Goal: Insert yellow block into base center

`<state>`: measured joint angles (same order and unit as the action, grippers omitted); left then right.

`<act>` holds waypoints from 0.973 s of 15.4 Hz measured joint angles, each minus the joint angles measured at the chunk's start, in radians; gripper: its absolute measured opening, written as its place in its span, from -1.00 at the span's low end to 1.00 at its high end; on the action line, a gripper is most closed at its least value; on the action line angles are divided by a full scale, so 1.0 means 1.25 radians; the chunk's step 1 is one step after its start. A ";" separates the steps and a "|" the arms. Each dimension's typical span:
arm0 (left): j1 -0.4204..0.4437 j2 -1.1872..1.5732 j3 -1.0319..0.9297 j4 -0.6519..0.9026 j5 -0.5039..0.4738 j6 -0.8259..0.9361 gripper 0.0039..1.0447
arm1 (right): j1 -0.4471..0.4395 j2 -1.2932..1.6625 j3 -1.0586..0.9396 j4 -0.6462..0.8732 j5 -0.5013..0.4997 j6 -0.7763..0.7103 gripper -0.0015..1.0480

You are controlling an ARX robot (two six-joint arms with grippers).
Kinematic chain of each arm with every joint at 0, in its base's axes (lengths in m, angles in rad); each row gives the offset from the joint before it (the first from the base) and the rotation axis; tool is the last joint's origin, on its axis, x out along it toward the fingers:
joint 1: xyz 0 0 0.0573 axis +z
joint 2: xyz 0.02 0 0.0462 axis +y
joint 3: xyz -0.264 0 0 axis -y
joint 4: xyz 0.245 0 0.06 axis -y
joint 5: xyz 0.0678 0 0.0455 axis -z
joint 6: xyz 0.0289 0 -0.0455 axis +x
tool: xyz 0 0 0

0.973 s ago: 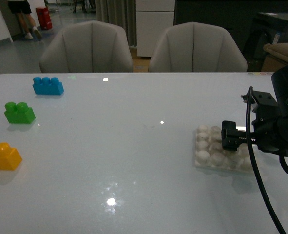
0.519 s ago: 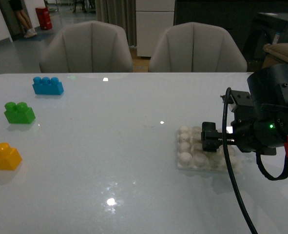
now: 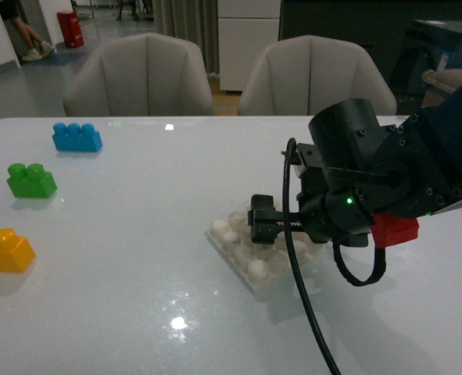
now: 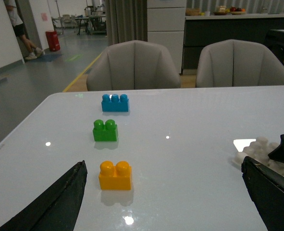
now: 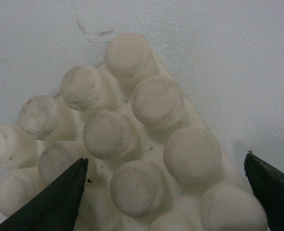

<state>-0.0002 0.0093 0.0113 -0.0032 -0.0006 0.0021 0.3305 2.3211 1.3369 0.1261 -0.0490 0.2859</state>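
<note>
The yellow block [image 3: 5, 250] sits on the white table at the near left edge; in the left wrist view the yellow block [image 4: 115, 175] lies ahead of my open left gripper [image 4: 163, 192], apart from both fingers. The white studded base [image 3: 242, 254] lies turned cornerwise right of the table's middle. My right gripper [image 3: 266, 223] is low over its right part and hides that part. In the right wrist view the base [image 5: 132, 144] fills the space between the open right gripper [image 5: 165, 192], whose fingers stand wide at either side. The left gripper is outside the front view.
A green two-stud brick [image 3: 31, 180] and a blue three-stud brick [image 3: 77, 137] stand at the far left of the table [image 3: 152, 203]. Two grey chairs [image 3: 141, 74] stand behind the far edge. A black cable [image 3: 305, 297] hangs from the right arm toward the near edge.
My right arm has swept left across the table, and the base has moved left with it and turned from square-on to cornerwise. The three bricks have stayed put.
</note>
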 joint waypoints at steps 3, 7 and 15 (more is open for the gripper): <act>0.000 0.000 0.000 0.000 0.000 0.000 0.88 | 0.036 0.001 0.008 -0.012 -0.002 0.038 0.87; 0.000 0.000 0.000 0.000 0.000 0.000 0.88 | 0.055 -0.001 0.010 -0.016 -0.007 0.074 0.87; 0.000 0.000 0.000 0.000 0.000 0.000 0.88 | -0.203 -0.264 -0.144 0.000 -0.114 0.105 0.87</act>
<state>-0.0002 0.0093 0.0113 -0.0032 -0.0006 0.0021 0.0765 1.9907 1.1564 0.1257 -0.1909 0.4175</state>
